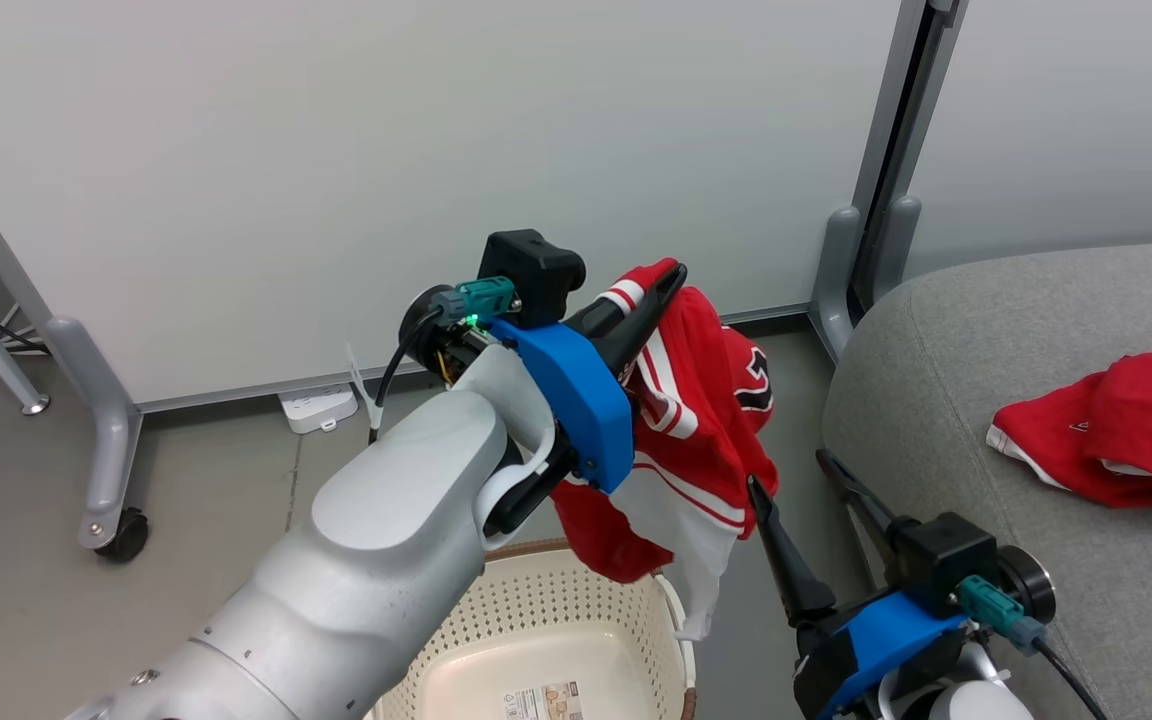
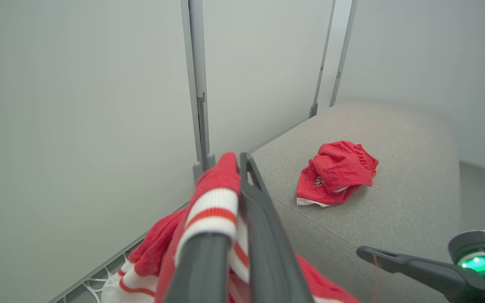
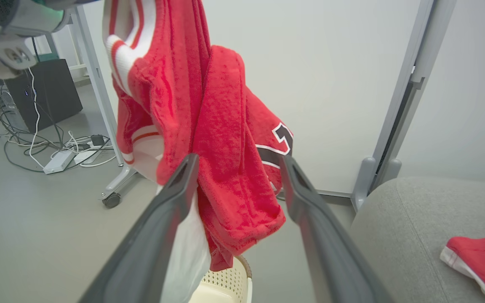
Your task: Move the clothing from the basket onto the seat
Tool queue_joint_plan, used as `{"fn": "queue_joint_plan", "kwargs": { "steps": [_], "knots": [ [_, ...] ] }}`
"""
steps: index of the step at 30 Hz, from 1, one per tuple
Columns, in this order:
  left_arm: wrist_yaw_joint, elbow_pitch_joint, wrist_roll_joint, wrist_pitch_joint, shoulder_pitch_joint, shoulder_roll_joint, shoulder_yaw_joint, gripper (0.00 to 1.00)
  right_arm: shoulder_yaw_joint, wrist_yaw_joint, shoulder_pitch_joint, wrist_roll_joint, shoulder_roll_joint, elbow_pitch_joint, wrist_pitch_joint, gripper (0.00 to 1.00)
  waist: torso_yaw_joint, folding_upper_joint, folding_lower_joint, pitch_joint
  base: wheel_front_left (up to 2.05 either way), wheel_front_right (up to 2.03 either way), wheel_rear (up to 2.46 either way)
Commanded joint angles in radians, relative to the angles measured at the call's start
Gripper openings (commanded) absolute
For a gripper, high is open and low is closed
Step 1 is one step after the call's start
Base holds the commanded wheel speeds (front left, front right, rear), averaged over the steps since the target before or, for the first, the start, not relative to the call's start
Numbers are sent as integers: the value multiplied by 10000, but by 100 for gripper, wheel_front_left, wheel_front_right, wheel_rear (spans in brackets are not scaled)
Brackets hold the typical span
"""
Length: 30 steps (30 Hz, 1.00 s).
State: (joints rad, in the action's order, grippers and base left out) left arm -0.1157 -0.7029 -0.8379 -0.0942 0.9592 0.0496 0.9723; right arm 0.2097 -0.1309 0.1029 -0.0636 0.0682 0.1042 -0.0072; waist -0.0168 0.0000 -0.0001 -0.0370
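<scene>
Red numbered jersey [image 1: 696, 400] hangs above cream basket [image 1: 556, 600]; red garment [image 1: 1116, 430] — perhaps shorts — crumpled on grey seat [image 1: 936, 400].

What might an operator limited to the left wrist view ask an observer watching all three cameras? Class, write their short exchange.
Operator: Is the basket empty?
Observer: Head view: where it is visible, the basket has a bare floor apart from a label.
Operator: Is the right gripper gripping anything?
Observer: No. Right wrist view: the right gripper is open, and the hanging jersey is seen between its spread fingers.
</scene>
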Motion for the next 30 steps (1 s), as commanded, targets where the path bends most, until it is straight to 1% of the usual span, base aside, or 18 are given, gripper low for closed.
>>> {"fn": "queue_joint_plan", "kwargs": {
  "steps": [1, 11, 22, 26, 30],
  "knots": [
    [70, -45, -72, -91, 154, 21, 40, 0, 72, 5, 11, -38, 27, 29, 37, 100, -22, 0, 1, 5, 0, 0, 0],
    [224, -445, -576, -431, 80, 17, 544, 0, 567, 3, 149, -181, -10, -98, 46, 100, -242, 0, 1, 168, 0, 0, 0],
    [266, -669, -1020, -653, 283, 19, 966, 0, 1226, 3, 334, -495, -32, -379, 267, 100, -388, 0, 1, 219, 0, 0, 0],
    [276, -720, -1199, -696, 285, 17, 1189, 0, 1422, 5, 482, -586, 98, -101, 442, 100, -374, 0, 1, 181, 0, 0, 0],
    [280, -697, -1380, -746, 304, 19, 1377, 0, 1588, 3, 911, -597, 161, 616, 785, 100, -328, 0, 1, 110, 0, 0, 0]
  ]
}}
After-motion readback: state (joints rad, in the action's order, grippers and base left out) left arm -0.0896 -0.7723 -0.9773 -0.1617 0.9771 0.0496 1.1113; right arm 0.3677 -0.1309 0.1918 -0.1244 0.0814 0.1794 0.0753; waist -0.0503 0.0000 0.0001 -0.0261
